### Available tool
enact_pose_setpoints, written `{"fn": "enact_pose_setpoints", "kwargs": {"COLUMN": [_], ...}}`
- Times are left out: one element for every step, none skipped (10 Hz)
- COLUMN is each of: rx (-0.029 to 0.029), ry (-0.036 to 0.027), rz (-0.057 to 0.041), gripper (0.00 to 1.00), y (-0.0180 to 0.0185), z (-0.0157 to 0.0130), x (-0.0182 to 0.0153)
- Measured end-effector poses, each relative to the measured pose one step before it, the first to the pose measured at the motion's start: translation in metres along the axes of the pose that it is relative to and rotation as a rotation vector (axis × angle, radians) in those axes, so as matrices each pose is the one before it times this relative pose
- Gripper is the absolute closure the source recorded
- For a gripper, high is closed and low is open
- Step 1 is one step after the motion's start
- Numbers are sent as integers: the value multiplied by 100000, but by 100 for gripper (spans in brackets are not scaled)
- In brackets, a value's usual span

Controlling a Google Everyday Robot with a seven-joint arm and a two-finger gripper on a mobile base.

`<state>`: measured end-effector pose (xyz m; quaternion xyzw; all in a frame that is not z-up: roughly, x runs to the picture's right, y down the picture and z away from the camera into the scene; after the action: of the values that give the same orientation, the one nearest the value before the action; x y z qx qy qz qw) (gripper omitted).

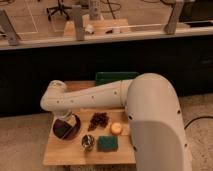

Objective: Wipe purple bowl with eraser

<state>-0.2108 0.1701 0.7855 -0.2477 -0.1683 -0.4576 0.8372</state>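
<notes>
One pincer (67, 121) is reaching down into the purple bowl (66, 129); grip unclear. Bowl is looking light, rigid, likely sliding under wiping pressure.

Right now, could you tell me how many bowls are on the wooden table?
1: the purple bowl sits at the table's left side, with the gripper down in it. The arm covers part of the table, so another could be hidden.
</notes>
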Motion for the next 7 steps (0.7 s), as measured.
{"fn": "enact_pose_setpoints", "kwargs": {"rx": [304, 247, 99, 124, 232, 231, 264], "ry": [-1625, -1039, -1226, -1106, -1464, -963, -1507], "rz": [-207, -339, -509, -435, -454, -424, -329], "gripper": [85, 85, 85, 85, 85, 85, 85], "y": [-79, -174, -249, -278, -384, -338, -344], "z": [184, 147, 256, 261, 284, 170, 183], "x": [-38, -48, -52, 11, 62, 32, 30]}}
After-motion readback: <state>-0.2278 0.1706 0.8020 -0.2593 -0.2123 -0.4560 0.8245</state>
